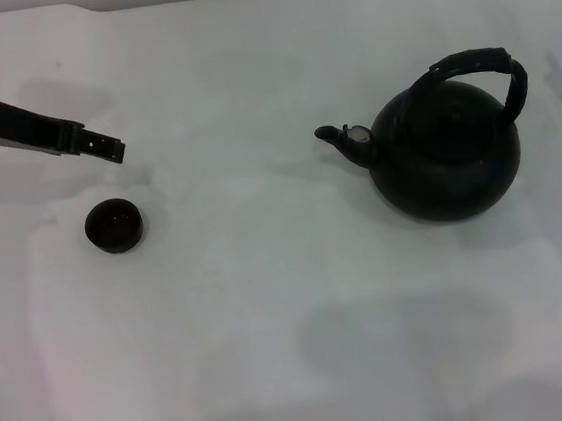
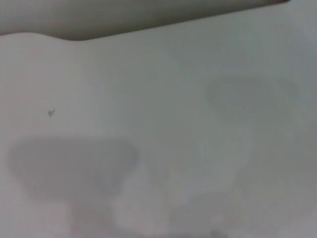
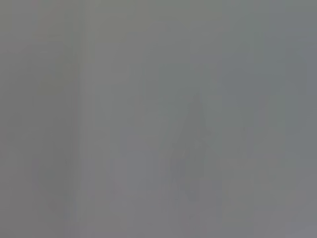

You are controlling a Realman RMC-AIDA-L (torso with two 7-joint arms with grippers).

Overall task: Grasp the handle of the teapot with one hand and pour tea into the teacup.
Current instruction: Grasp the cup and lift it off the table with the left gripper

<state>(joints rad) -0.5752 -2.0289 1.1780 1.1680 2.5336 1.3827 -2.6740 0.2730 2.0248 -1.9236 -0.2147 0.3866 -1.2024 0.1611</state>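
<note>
**Desk:** Head view, what's the scene?

**Photographer:** The teapot (image 1: 444, 153) stands upright on the white table (image 1: 296, 350), spout toward the teacup (image 1: 114, 225), well apart from it, handle (image 1: 477, 67) arched free for a grasp. The left gripper (image 1: 103, 147) hovers just beyond the teacup, far from the teapot; whether its jaws are spread, I cannot tell.

**Desk:** Wrist views?

**Photographer:** Left shows bare table only; right shows nothing recognisable, no right gripper.

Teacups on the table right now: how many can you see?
1. The teacup sits on the table's left side, just below the left claw, far from the teapot on the right. Neither wrist view shows another.
</note>
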